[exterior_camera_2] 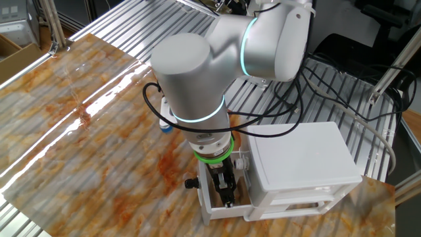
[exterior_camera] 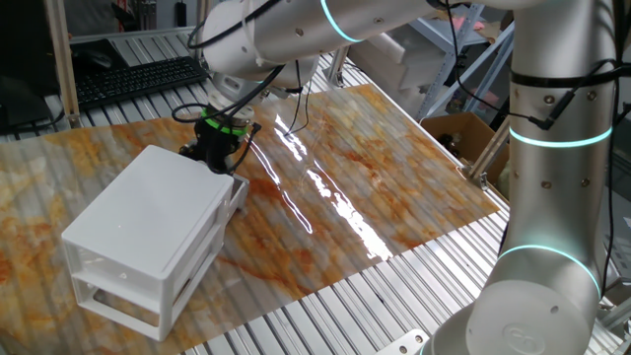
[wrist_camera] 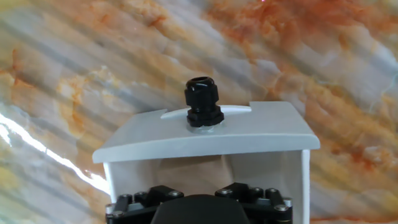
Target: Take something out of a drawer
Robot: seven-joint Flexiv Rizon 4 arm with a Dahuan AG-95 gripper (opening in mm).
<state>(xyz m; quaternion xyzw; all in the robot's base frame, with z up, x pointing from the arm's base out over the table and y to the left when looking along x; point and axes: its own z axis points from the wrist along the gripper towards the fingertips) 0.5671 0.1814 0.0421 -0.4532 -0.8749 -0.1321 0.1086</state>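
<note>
My gripper [exterior_camera_2: 227,191] is down inside the pulled-out drawer [exterior_camera_2: 217,212] of the white two-tier cabinet [exterior_camera_2: 306,161], which sits on the marbled mat [exterior_camera: 394,187] near one corner of the table. I cannot tell whether the jaws are spread or closed: the hand view shows only the black finger mounts along its bottom edge, and from the fixed cameras the tips are buried in the drawer. Between those mounts I see a pale tan patch on the drawer floor, which I take to be the wooden block [wrist_camera: 196,174], right under the fingers. The black knob [wrist_camera: 202,102] on the drawer front points away from the cabinet. I judge this to be the reaching-in step, with the drawer already open. Next I would need to confirm the fingers straddle the block, close on it, then lift straight up clear of the drawer walls. No brand, label or writing is legible anywhere.
</note>
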